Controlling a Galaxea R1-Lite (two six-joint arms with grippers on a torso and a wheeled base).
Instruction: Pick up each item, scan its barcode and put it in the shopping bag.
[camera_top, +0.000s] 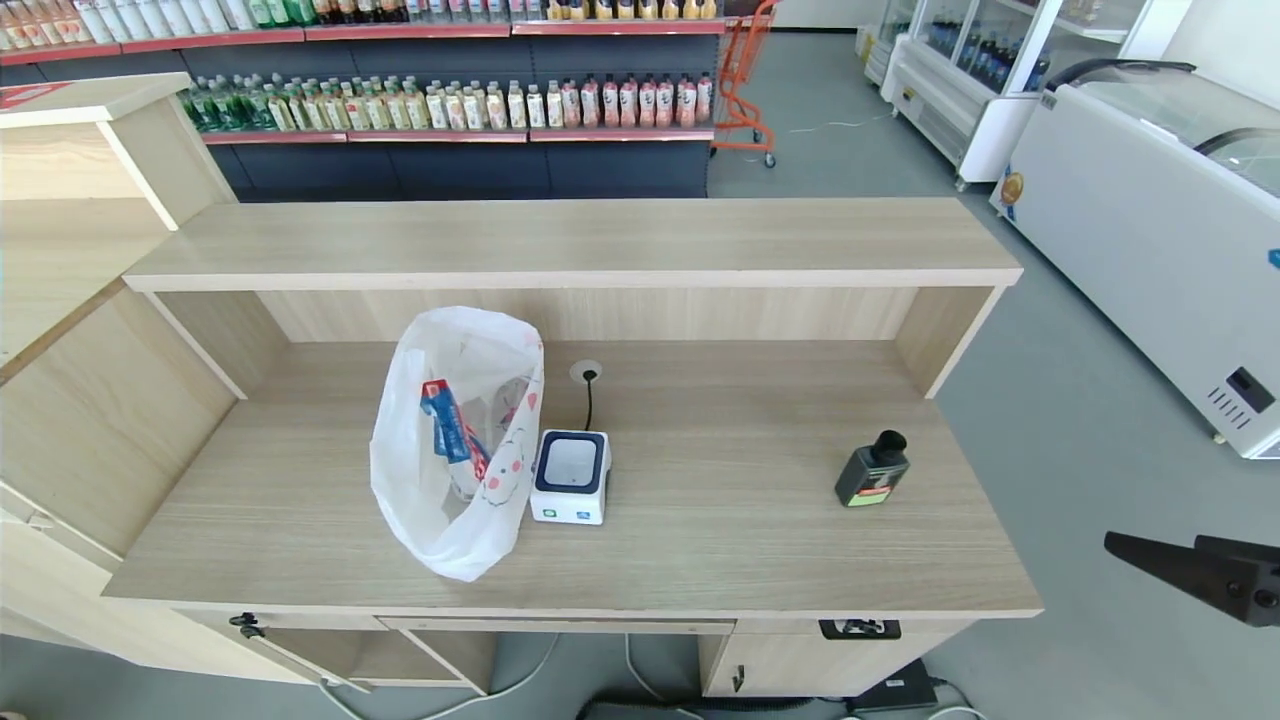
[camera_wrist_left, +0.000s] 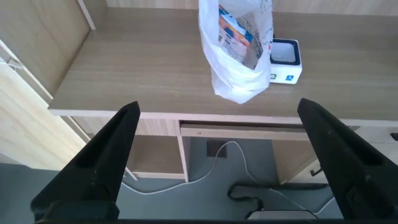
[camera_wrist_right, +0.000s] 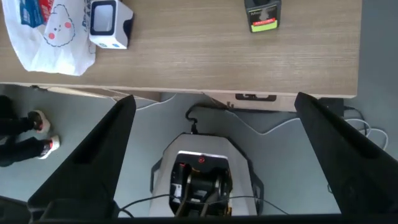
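A white plastic shopping bag (camera_top: 455, 440) stands open on the left half of the wooden counter (camera_top: 720, 520), with a blue and red packet (camera_top: 450, 425) inside it. Close to the bag's right side sits the white barcode scanner (camera_top: 570, 475). A dark bottle (camera_top: 872, 470) with a black cap and a green and red label stands alone near the counter's right end. My left gripper (camera_wrist_left: 219, 109) hangs open in front of the counter's front edge, facing the bag (camera_wrist_left: 239, 46). My right gripper (camera_top: 1150, 548) is open too, off the counter's front right corner, short of the bottle (camera_wrist_right: 262, 14).
A raised ledge (camera_top: 570, 245) and side walls (camera_top: 950, 335) enclose the counter's back. The scanner's cable (camera_top: 588, 400) runs to a grommet behind it. Chest freezers (camera_top: 1150, 230) stand to the right, and drink shelves (camera_top: 450, 105) stand beyond the counter.
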